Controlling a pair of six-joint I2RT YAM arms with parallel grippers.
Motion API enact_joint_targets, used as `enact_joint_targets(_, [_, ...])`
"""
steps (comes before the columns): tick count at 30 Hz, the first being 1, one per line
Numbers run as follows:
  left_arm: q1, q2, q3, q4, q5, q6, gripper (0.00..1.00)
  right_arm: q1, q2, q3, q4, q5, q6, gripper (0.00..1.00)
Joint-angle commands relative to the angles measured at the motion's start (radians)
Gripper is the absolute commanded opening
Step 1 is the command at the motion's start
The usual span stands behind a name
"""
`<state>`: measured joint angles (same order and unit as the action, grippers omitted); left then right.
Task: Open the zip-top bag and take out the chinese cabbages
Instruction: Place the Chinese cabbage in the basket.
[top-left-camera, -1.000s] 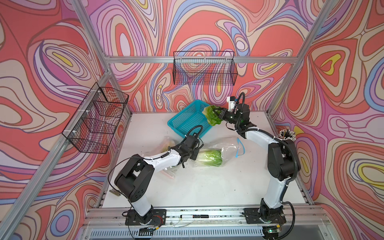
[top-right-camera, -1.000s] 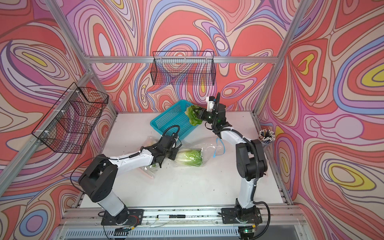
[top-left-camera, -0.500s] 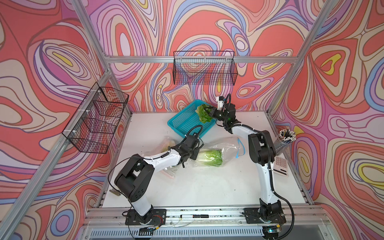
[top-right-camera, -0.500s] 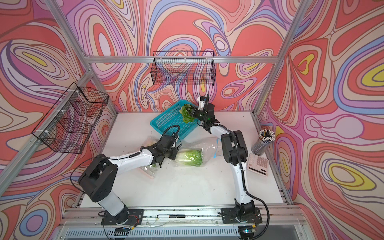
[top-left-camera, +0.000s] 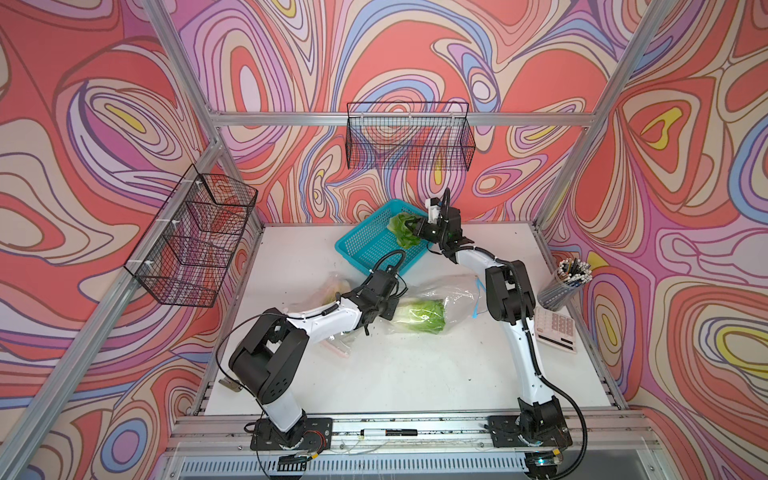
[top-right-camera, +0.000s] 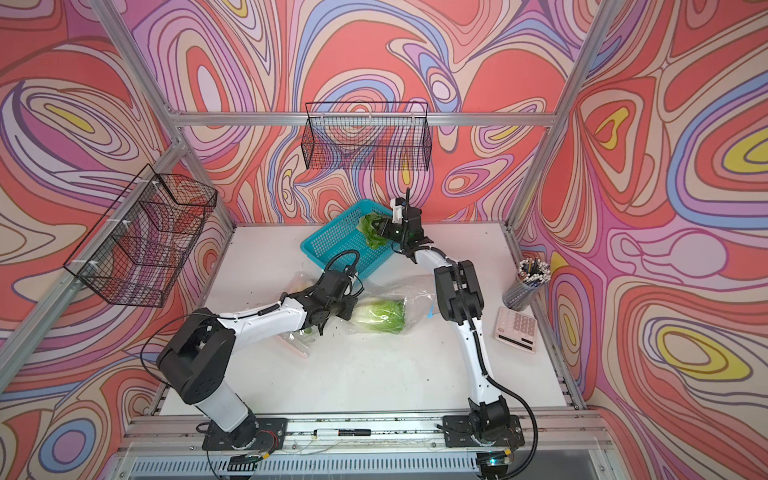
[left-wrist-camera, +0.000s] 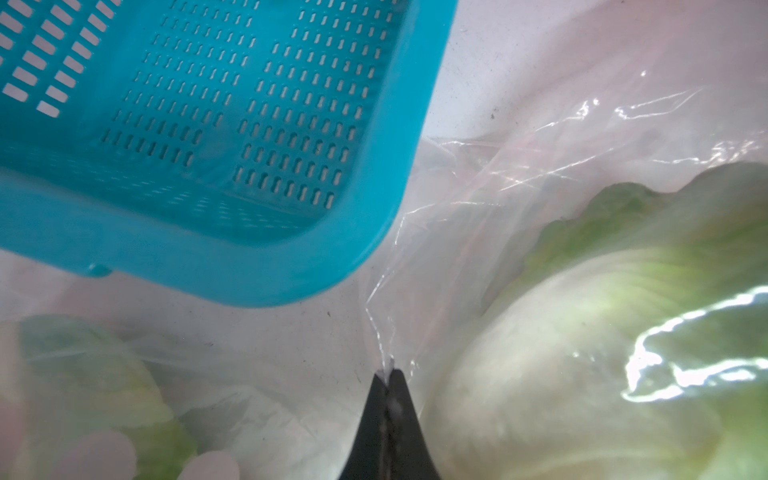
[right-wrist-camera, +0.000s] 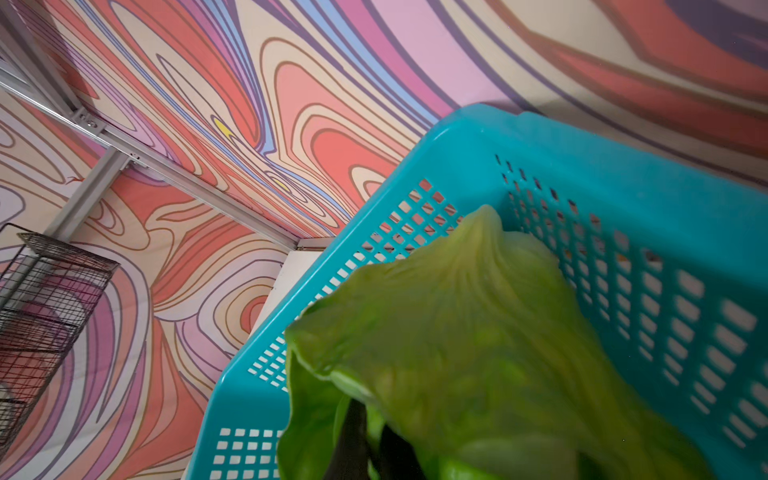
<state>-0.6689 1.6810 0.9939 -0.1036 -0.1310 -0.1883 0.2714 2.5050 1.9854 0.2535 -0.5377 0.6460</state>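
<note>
over the basket (top-left-camera: 368, 247), right pincer (top-left-camera: 414, 227) clamps cabbage (top-left-camera: 398, 224).

No readable text. The calculator (top-left-camera: 555, 328) at the bench's (top-left-camera: 415, 374) right edge has key marks too small to read; the label on the marker (top-left-camera: 388, 432) on the front rail (top-left-camera: 457, 424) is illegible.

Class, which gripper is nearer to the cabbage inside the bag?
Left. The left gripper pinches the bag right beside the cabbage; the right gripper is farther back, over the basket, gripping a second cabbage.
</note>
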Motion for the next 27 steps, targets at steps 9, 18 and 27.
enact_joint_targets(9, [-0.006,0.089,0.116,-0.065,-0.011,-0.065,0.0,-0.017,-0.239,-0.242,-0.222,0.268,-0.119,0.0])
enact_joint_targets(18, [0.003,0.151,0.206,-0.105,-0.019,-0.064,0.0,-0.017,-0.372,-0.414,-0.144,0.313,-0.059,0.0])
enact_joint_targets(27, [0.003,0.109,0.142,-0.097,-0.025,-0.074,0.0,-0.047,-0.3,-0.303,-0.241,0.313,-0.108,0.0])
